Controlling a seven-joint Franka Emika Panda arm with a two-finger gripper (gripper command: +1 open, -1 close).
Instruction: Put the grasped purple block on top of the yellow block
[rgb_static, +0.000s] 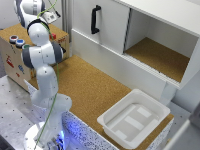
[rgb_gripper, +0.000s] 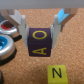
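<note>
In the wrist view my gripper (rgb_gripper: 41, 36) is shut on the purple block (rgb_gripper: 41, 43), which has yellow letters on its face. One finger (rgb_gripper: 22, 27) presses each side of it. The yellow block (rgb_gripper: 56, 73), marked with a dark N, lies on the cork surface near the purple block and is apart from it. The purple block hangs above the cork and is offset from the yellow block. In the exterior view the arm (rgb_static: 42, 55) reaches over the wooden box (rgb_static: 12, 57) at that view's left. There the gripper and both blocks are hidden.
A blue round button (rgb_gripper: 4, 46) and a red one (rgb_gripper: 6, 25) sit close beside the gripper; they also show on the wooden box (rgb_static: 20, 43). A white tray (rgb_static: 161, 111) stands on the cork table. A white cabinet with a black handle (rgb_static: 94, 19) and an open shelf (rgb_static: 160, 55) stands behind.
</note>
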